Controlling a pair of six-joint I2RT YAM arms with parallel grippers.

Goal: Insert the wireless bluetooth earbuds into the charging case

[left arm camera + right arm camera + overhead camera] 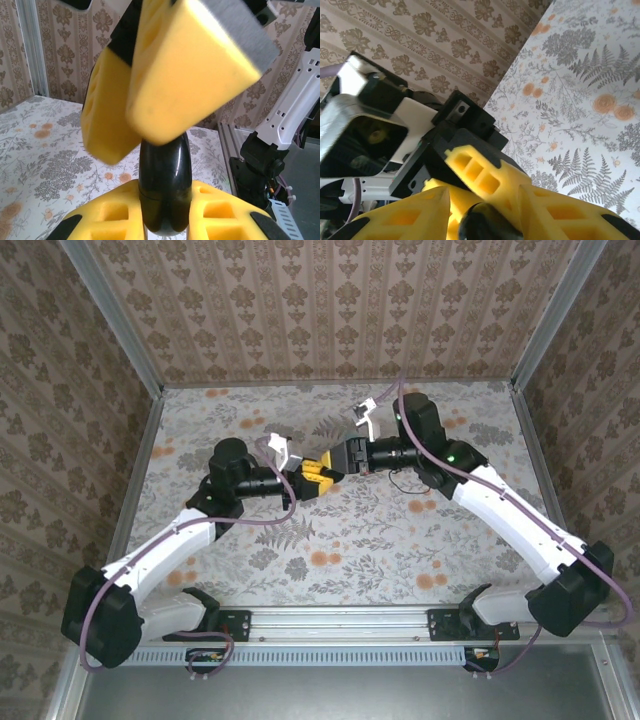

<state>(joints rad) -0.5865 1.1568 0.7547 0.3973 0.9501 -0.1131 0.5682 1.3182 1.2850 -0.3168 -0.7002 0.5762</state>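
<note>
Above the middle of the floral tabletop (400, 540), the left tool (318, 480) and right tool (338, 464) are meeting tip to tip in the top view. The left wrist view is showing more: the left tool is clamping a glossy, dark-looking charging case (165, 185). The right tool's fingers (190, 75) are straddling the case's top, but I cannot tell whether they are pinching it.

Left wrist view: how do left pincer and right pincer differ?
The left pincer is shut on the near end of a glossy black object; right pincer straddles its far end, grip unclear. The left pincer sits at the bottom edge; right pincer points down from the top. Both have yellow fingers.
</note>
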